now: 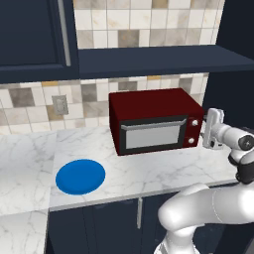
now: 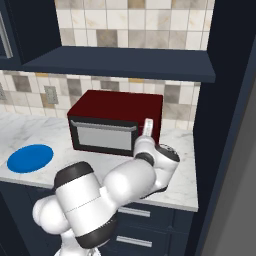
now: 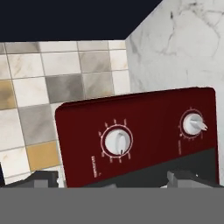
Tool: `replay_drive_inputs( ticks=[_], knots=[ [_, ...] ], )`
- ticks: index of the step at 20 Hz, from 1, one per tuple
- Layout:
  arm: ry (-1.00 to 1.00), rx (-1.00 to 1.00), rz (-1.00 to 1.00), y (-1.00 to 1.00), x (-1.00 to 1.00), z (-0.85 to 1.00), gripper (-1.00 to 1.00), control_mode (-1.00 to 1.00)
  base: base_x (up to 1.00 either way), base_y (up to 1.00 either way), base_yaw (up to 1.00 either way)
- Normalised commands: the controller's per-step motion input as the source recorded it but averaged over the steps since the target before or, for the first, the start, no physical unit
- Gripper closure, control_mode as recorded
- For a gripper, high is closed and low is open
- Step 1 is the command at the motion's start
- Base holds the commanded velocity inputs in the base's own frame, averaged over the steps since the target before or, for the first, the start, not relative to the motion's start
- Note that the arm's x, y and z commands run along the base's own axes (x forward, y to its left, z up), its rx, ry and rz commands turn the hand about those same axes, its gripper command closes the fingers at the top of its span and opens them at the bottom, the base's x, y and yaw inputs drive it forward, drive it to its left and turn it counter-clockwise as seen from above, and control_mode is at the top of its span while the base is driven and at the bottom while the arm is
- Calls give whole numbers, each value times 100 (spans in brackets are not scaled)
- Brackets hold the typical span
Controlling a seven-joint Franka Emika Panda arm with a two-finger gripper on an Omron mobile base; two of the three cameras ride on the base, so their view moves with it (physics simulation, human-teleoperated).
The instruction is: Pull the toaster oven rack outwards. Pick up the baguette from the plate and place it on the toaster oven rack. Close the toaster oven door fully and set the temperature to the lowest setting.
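Two pale knobs (image 3: 117, 141) face the hand, so the spread fingers (image 3: 109, 177) hover just off the right panel of the dark red boxy toaster oven (image 1: 155, 120), likely lining up on the temperature dial. Its black-framed glass door (image 1: 153, 134) looks shut; the blue round plate (image 1: 80, 176) sits bare on the marble desk (image 1: 149, 171) to the left.

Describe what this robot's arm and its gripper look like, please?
The arm is glossy white, built of fat rounded segments linked by dark grey to black joint bands, with a round dark cap on the wrist. No cables or markings are visible. The gripper is a small white block; in the hand view its two finger tips are small, dark grey and squared.
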Motion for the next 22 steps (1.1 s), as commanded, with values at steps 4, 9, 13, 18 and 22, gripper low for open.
replay_drive_inputs(
  ticks=[4, 9, 13, 18, 22],
  knots=[
    [-5, 8, 0, 0, 0, 0, -100, -100, 0, 0, 0],
    [-2, 5, 0, 0, 0, 0, -100, -100, 0, 0, 0],
    [0, 7, 0, 0, 0, 0, -100, -100, 0, 0, 0],
    [0, 2, 0, 0, 1, 0, -100, -100, 0, 0, 0],
    [0, 0, 0, 1, 7, 0, -100, -100, 0, 0, 0]
  ],
)
